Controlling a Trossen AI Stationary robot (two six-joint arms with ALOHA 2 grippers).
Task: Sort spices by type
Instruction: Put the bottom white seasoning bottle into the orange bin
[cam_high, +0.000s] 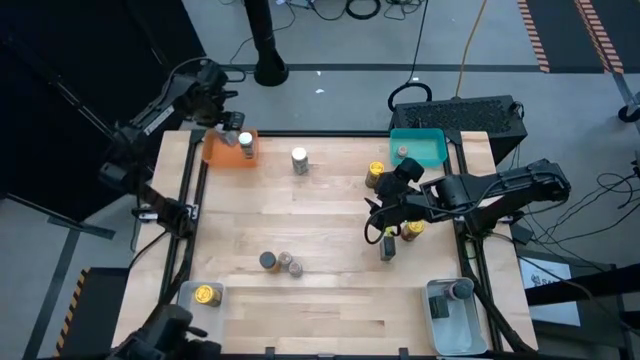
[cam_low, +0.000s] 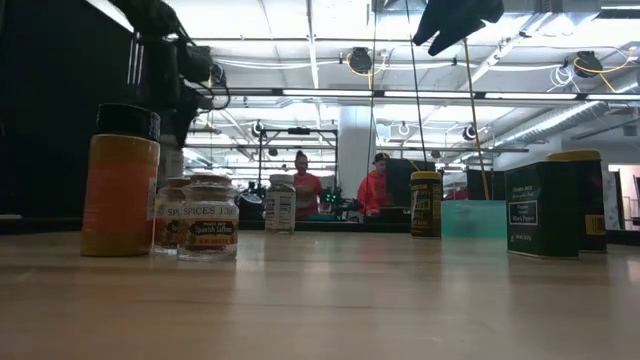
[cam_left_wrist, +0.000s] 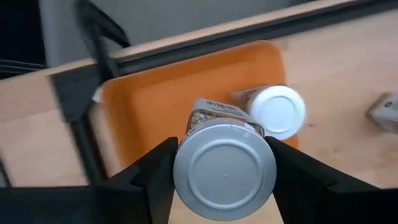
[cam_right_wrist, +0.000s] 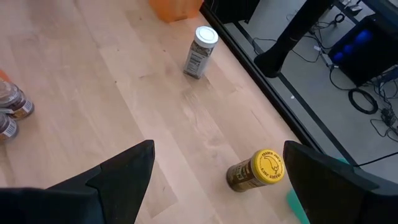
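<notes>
The left gripper (cam_left_wrist: 221, 171) is over the orange tray (cam_left_wrist: 155, 106) at the table's eleven o'clock corner, its fingers clamped on the sides of a silver-lidded jar (cam_left_wrist: 224, 171); that jar's label is foreshortened and unreadable. Just beside it, a white-lidded jar (cam_left_wrist: 280, 111) stands in the tray, its body mostly hidden under its lid. In the low view a squat jar (cam_low: 210, 218) at nine o'clock reads "SPICES" across its label; the smaller print below is too fine to make out. The green tin (cam_low: 545, 208) at three o'clock carries a white label that cannot be read. The right gripper (cam_right_wrist: 214, 168) hangs above the table at about three o'clock, fingers spread wide and holding nothing, with a yellow-lidded jar (cam_right_wrist: 258, 171) below it, a dark emblem on its lid. A grey-lidded jar (cam_right_wrist: 200, 52) stands well apart, toward twelve o'clock.
</notes>
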